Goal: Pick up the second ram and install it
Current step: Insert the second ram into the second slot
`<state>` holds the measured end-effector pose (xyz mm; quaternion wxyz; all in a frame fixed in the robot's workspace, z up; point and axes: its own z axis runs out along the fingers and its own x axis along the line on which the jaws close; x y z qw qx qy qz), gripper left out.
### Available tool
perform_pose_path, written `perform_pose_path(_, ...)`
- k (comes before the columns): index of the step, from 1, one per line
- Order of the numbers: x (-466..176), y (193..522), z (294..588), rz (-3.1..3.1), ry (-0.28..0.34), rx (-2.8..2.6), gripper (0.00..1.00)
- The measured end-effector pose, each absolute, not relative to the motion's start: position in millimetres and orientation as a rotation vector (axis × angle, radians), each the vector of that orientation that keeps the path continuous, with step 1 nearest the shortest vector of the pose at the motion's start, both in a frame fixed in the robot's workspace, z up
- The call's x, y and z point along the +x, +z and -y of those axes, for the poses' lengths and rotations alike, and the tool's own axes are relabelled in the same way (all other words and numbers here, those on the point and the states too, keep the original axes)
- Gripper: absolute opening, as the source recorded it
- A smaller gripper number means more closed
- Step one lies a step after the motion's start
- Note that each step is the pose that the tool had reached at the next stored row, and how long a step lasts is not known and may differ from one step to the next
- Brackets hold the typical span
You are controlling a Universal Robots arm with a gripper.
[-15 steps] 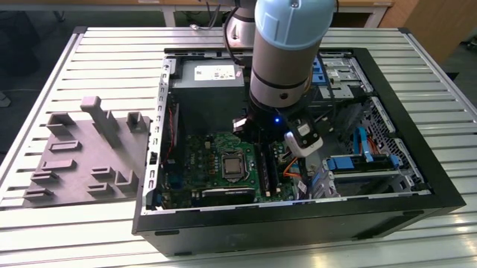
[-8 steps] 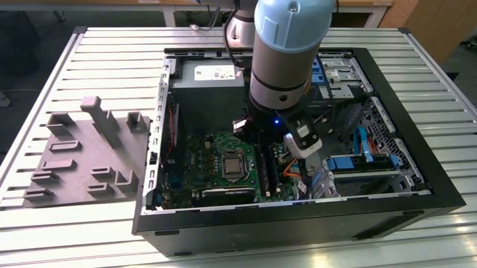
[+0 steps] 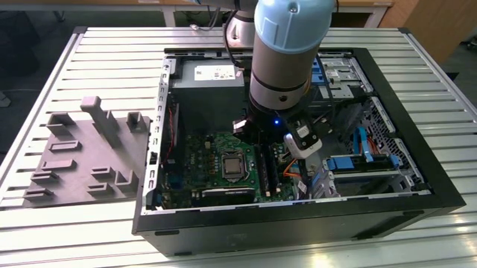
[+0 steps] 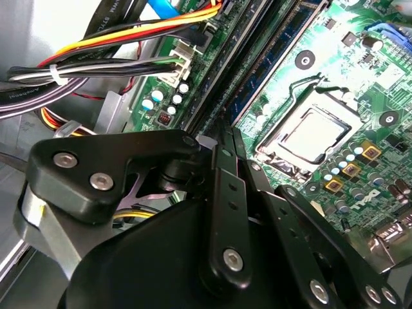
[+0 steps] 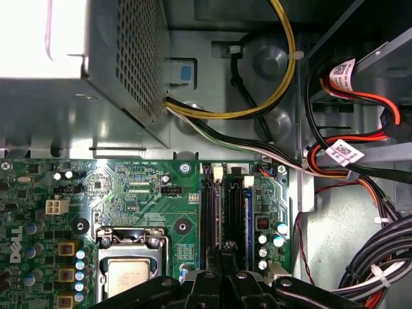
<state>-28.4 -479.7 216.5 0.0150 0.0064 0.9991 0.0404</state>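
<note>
Your gripper (image 5: 226, 248) is down inside the open computer case (image 3: 417, 209), over the memory slots (image 5: 207, 212) just right of the processor socket (image 5: 129, 273) in the first wrist view. Its fingers (image 4: 226, 161) look pinched onto the second ram (image 5: 232, 209), a thin dark board standing on edge among those slots.

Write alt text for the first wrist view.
The gripper hangs over the RAM slots of a green motherboard inside an open computer case. The CPU socket sits beside the slots, and a metal power supply and bundled cables lie beyond the board.
</note>
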Motion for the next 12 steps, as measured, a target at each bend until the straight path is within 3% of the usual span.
perform_pose_path(5,-28.4,216.4,479.7,-3.109,0.126,0.02,0.13)
perform_pose_path(6,-28.4,216.4,479.7,-3.109,0.126,0.02,0.19)
perform_pose_path(12,-28.4,221.4,479.7,-3.109,0.126,0.02,0.19)
